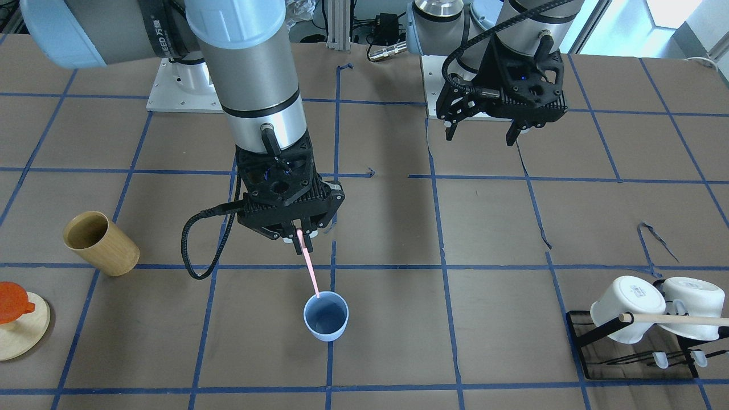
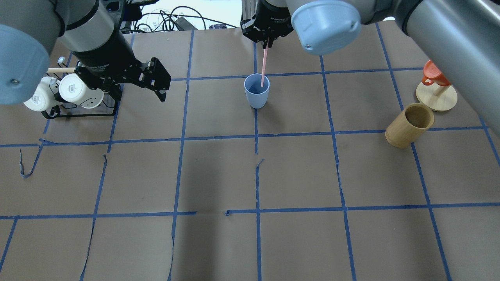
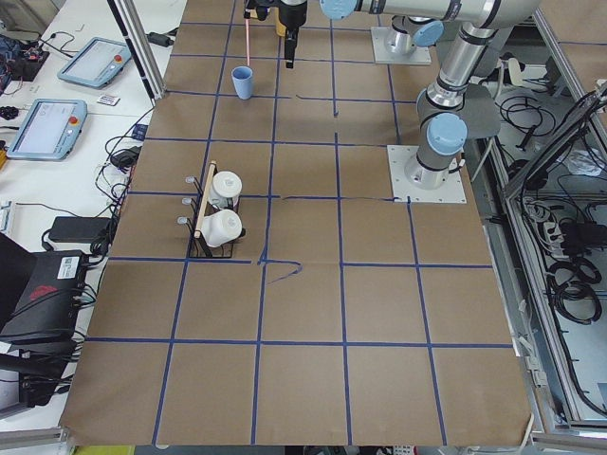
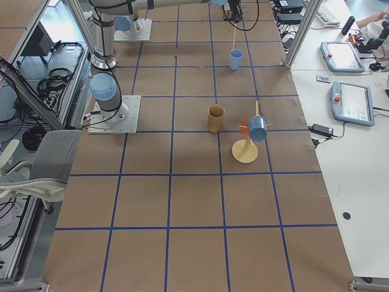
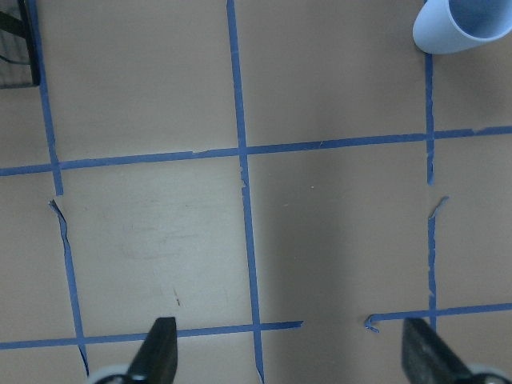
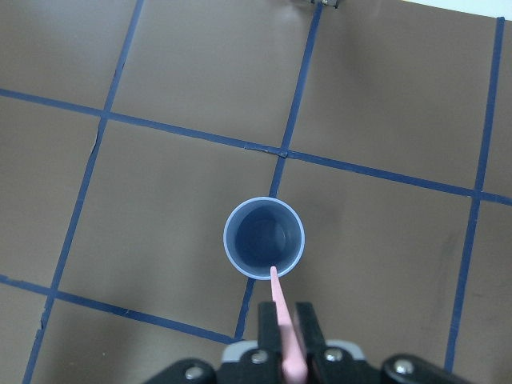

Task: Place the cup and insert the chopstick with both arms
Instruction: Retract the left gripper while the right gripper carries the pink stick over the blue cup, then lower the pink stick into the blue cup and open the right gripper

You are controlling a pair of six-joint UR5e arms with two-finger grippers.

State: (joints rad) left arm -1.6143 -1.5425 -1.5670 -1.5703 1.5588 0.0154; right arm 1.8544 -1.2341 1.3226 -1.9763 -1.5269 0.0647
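Right wrist-mounted view puts the pink chopstick [image 6: 282,316] almost upright, long axis tilted slightly, its lower tip at the near rim of the blue cup [image 6: 264,238]; whether the tip is just inside the rim is unclear; the cup stands upright directly below; the right gripper [image 1: 300,238] is pinched on the stick's upper end; lowering likely needs the tip nudged inward first; the left gripper [image 1: 480,135] hangs spread wide, empty, well apart.

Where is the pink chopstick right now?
In the front-facing view, left of centre: the pink chopstick hangs from the right gripper, its lower tip at the mouth of the blue cup.
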